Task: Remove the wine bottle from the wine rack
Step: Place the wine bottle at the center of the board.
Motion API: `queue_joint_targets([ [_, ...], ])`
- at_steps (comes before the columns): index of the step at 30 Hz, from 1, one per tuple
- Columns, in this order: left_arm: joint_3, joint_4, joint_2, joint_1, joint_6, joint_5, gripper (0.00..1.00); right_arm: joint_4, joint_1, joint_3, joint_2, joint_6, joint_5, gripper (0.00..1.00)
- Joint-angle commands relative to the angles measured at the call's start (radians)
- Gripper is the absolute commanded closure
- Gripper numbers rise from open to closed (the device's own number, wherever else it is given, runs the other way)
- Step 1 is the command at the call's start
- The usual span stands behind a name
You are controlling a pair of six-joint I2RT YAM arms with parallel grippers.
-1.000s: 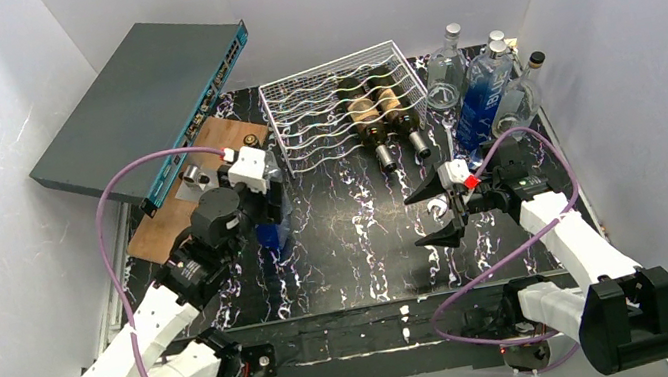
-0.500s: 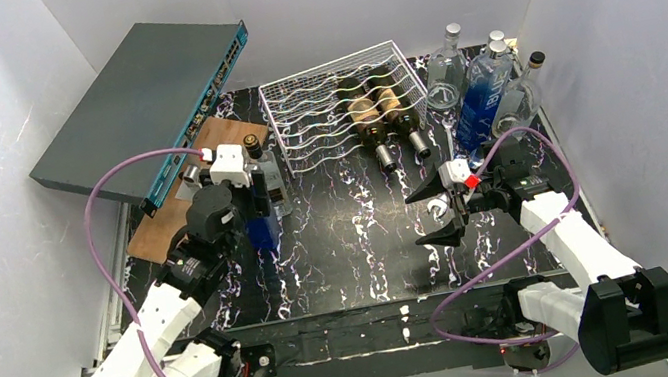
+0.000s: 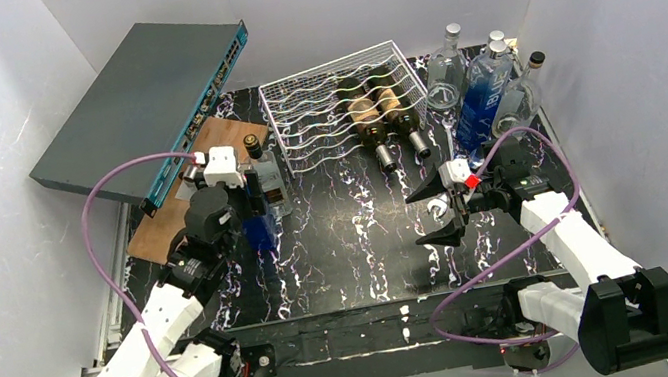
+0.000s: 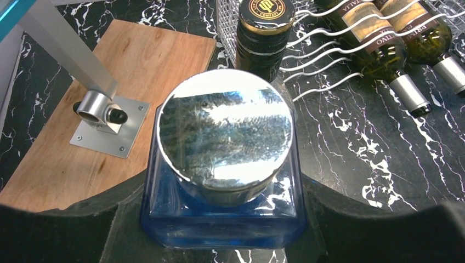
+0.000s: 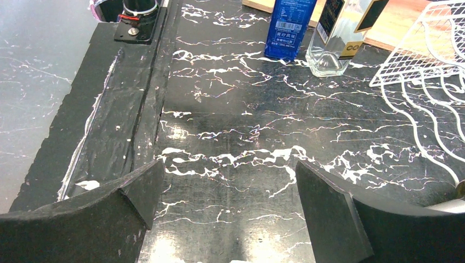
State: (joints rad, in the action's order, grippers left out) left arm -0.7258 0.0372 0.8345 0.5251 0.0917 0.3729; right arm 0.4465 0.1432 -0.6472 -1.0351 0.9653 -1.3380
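Observation:
The white wire wine rack (image 3: 328, 113) stands at the back middle. Two dark wine bottles (image 3: 364, 118) (image 3: 400, 109) lie in its right cradles, necks toward me; they also show in the left wrist view (image 4: 378, 41) (image 4: 430, 41). My left gripper (image 3: 258, 223) is left of the rack, its fingers (image 4: 66, 230) pressed on both sides of a square blue bottle with a silver cap (image 4: 230, 137) that stands on the table. My right gripper (image 3: 439, 209) is open and empty, low over the table (image 5: 227, 203), in front of the rack's right end.
A clear bottle with a black-gold cap (image 4: 263, 30) stands just behind the blue one. A wooden board (image 3: 193, 185) with a metal bracket (image 4: 101, 112) lies at the left under a tilted grey network switch (image 3: 143, 97). Four tall bottles (image 3: 486, 88) stand at the back right.
My left arm has shifted a little left and back, and the blue bottle has moved slightly with it. The right arm has not moved.

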Motion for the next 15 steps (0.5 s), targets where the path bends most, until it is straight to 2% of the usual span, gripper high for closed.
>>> queue_joint_targets([
  [1, 0.002, -0.126, -0.052, -0.008, 0.016, 0.021, 0.65, 0.000, -0.010, -0.026, 0.007, 0.007, -0.013, 0.01],
  [8, -0.006, -0.092, -0.092, -0.009, 0.013, 0.002, 0.27, -0.003, -0.010, -0.026, 0.005, 0.007, -0.013, 0.01],
  [13, -0.030, -0.044, -0.117, -0.010, 0.032, 0.001, 0.05, -0.002, -0.011, -0.025, 0.004, 0.007, -0.012, 0.02],
  [15, -0.043, 0.008, -0.128, -0.009, 0.037, 0.006, 0.02, -0.003, -0.011, -0.025, 0.005, 0.008, -0.013, 0.01],
])
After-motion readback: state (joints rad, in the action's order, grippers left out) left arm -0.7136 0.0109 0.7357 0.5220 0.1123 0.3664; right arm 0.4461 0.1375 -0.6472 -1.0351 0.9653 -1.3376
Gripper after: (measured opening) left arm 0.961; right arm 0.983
